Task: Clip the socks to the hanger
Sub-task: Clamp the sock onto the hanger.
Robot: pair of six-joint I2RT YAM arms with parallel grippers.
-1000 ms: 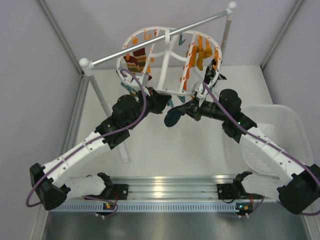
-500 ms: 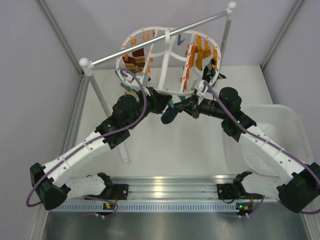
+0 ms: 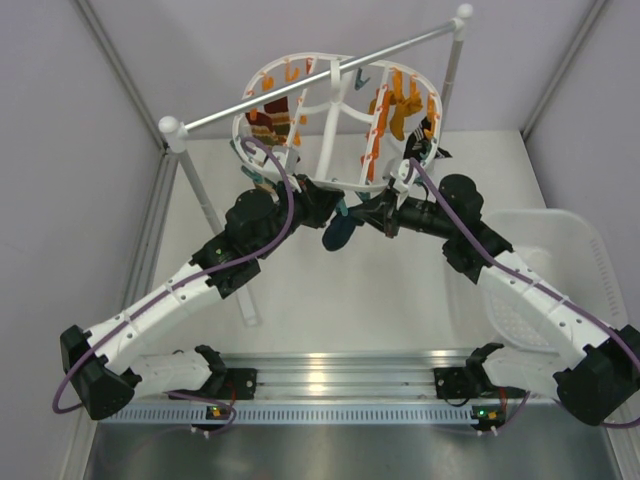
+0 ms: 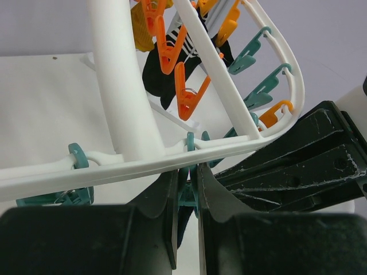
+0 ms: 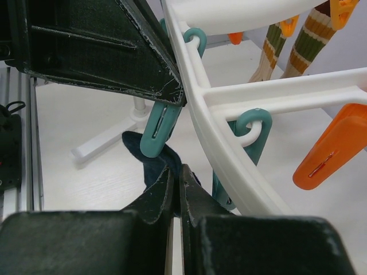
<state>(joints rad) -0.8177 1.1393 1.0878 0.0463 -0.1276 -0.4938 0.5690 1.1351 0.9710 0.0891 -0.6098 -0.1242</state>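
White surface (image 3: 400, 300) below. At frame centre the right pincer (image 5: 179, 175), pinching the sock (image 5: 146, 154), has edged up (closer than a second ago) toward the clip (image 5: 155, 134), which the left pincer (image 4: 186, 189) squeezes on the hanger (image 3: 322, 184) rim. Clipping looks imminent.

A dark teal sock (image 3: 340, 233) hung just under a teal clip (image 5: 157, 132) on the near rim of the tilted white oval hanger (image 3: 327, 140).

Dark teal sock (image 3: 338, 233): hangs narrower, drawn up and leftward since a second ago, nearer the teal clip (image 5: 156, 133). Right pincer (image 3: 362, 217): shifted up toward left pincer (image 3: 328, 208). Hanger (image 3: 322, 183): slightly rocked.
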